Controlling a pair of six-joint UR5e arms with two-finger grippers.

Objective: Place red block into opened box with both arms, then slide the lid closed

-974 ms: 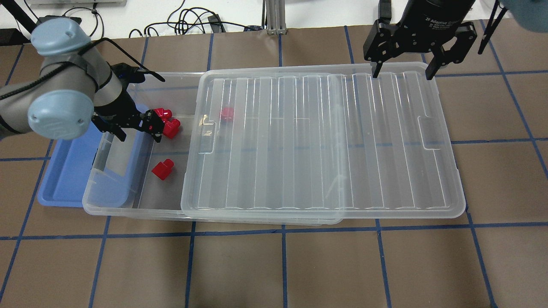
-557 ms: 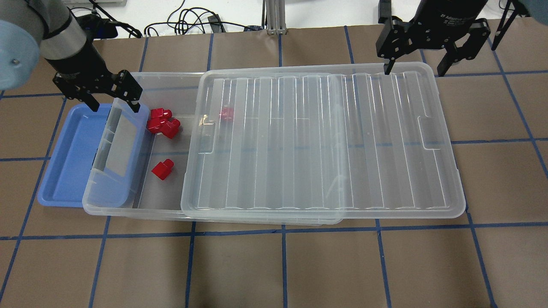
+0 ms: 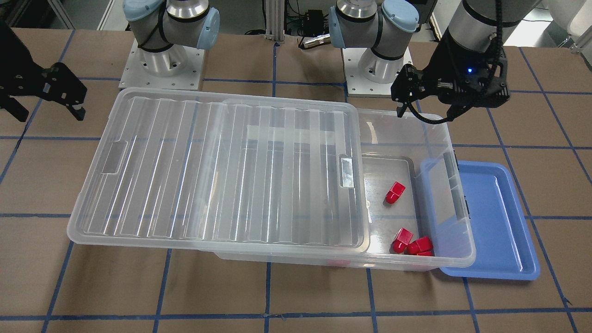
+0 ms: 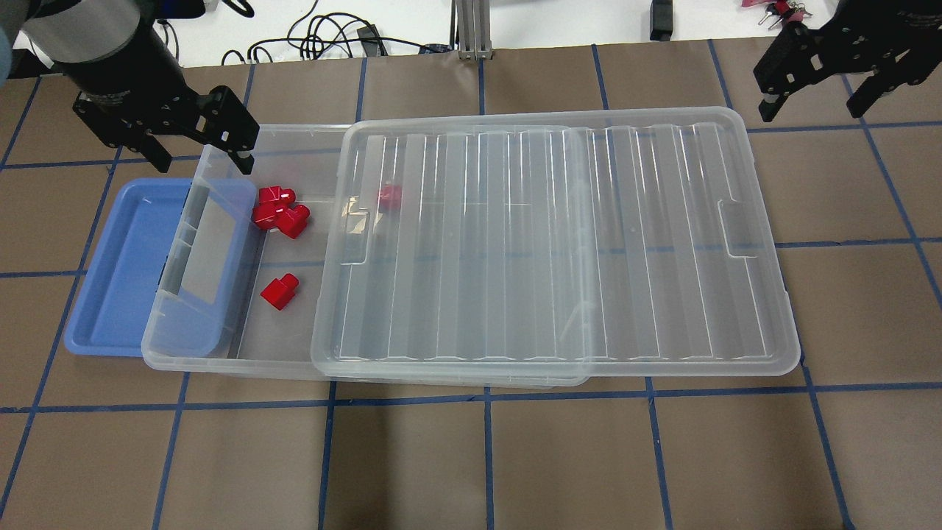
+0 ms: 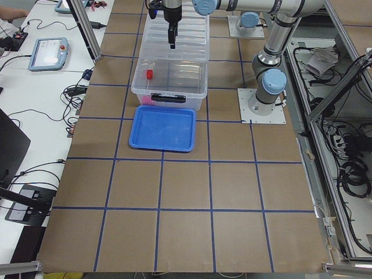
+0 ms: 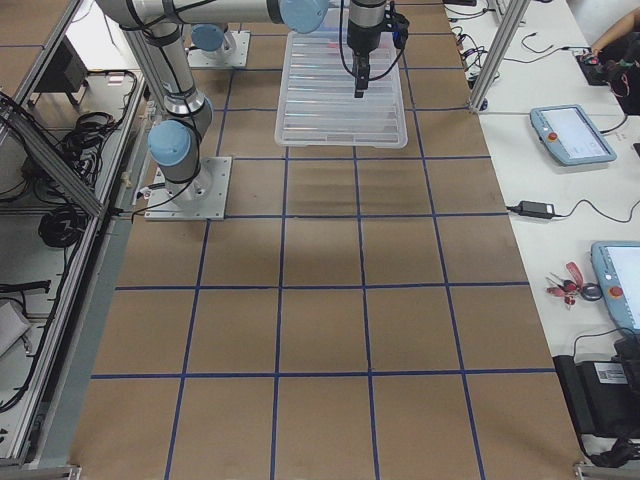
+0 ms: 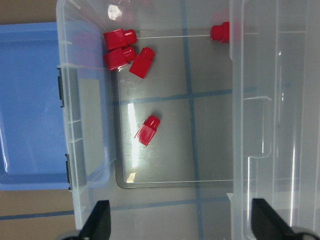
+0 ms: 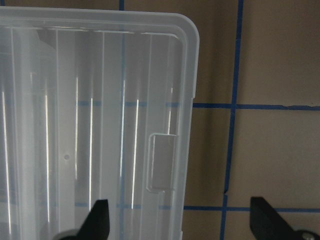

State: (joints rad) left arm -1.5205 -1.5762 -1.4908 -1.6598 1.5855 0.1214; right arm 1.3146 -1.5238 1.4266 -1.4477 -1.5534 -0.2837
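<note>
The clear box (image 4: 156, 324) lies across the table. Its ribbed lid (image 4: 552, 243) rests on top, shifted right, so the left end stands uncovered. Several red blocks lie on the box floor there: a cluster (image 4: 281, 210) near the far wall, a single red block (image 4: 280, 291) apart from it, and one (image 4: 390, 195) under the lid's edge. The left wrist view shows them too, the single block (image 7: 148, 130) in the middle. My left gripper (image 4: 200, 158) hangs open and empty over the box's far-left corner. My right gripper (image 4: 809, 110) is open and empty beyond the lid's far-right corner.
A shallow blue tray (image 4: 118, 272) lies at the box's left end, partly under the box rim. Cables and a metal post (image 4: 471, 29) sit along the table's far edge. Brown table surface with blue tape lines (image 4: 486, 456) spreads in front of the box.
My left gripper has drawn back from the red blocks inside the box to its far-left corner, leaving a block in the cluster. My right gripper has moved right, off the lid's far edge.
</note>
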